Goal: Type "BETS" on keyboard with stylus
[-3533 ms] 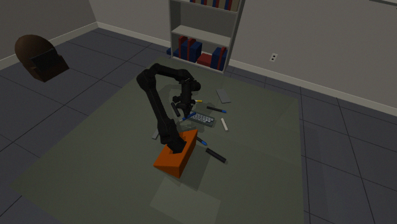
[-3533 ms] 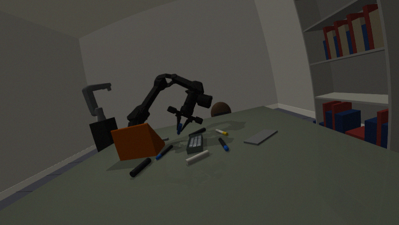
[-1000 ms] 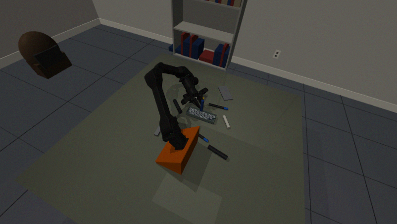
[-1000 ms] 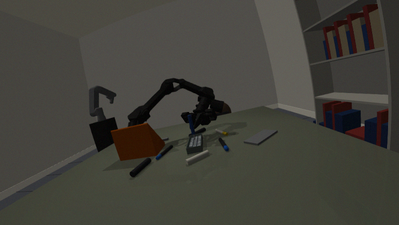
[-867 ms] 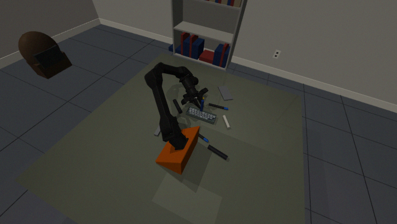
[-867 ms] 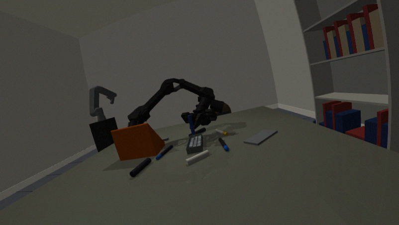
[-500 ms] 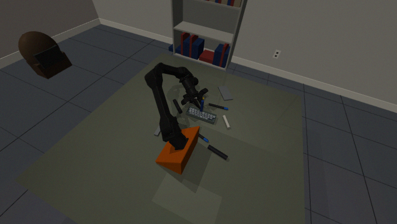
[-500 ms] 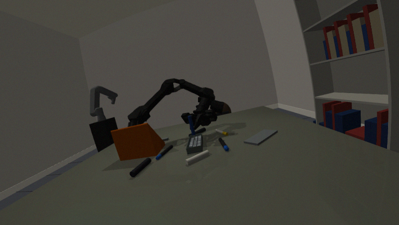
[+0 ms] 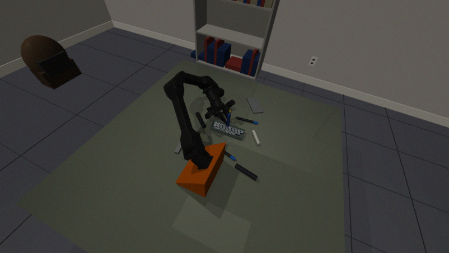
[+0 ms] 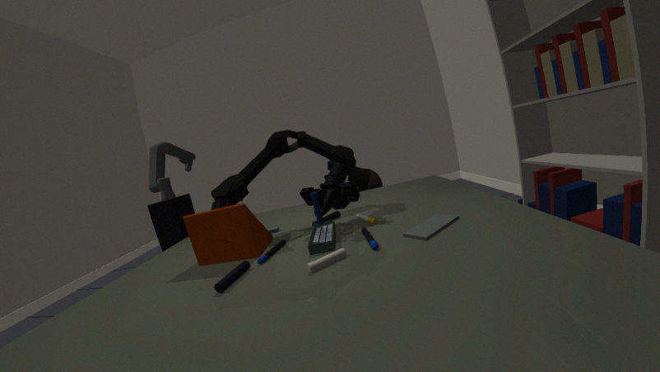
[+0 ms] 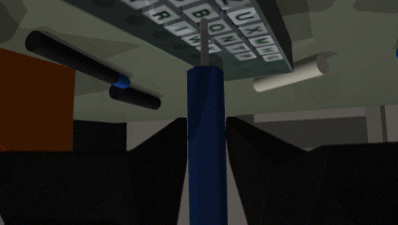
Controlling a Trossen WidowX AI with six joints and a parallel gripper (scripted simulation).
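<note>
1. From where I stand, the hand (image 9: 225,110) (image 10: 327,203) (image 11: 206,125) has its fingers closed on the blue stylus (image 9: 228,120) (image 10: 316,207) (image 11: 206,114), so the pick-up is done.
2. The keyboard (image 9: 228,129) (image 10: 322,238) (image 11: 249,45) sits just right of centre in the top view, the stylus standing nearly upright over it.
3. In the wrist view the thin tip lies across the B key, near the upper middle of the frame. I can't tell whether it touches or presses anything.
4. No typed letters show anywhere, so I can't say how much of BETS is in. My guess is that B is the letter in hand, with E, T and S to follow.
5. The keyboard lies on the bench (image 9: 292,188) (image 10: 415,309) (image 11: 164,107), well in from its edges.
6. The white cylinder (image 9: 256,137) (image 10: 327,260) (image 11: 291,74) rests just beyond the keyboard's right end in the top view, and a blue-tipped black pen (image 9: 246,120) (image 10: 369,238) lies above it, towards the upper right. Low sideways travel there could clip either one.
7. Straight up looks like the freest way between keys.
</note>
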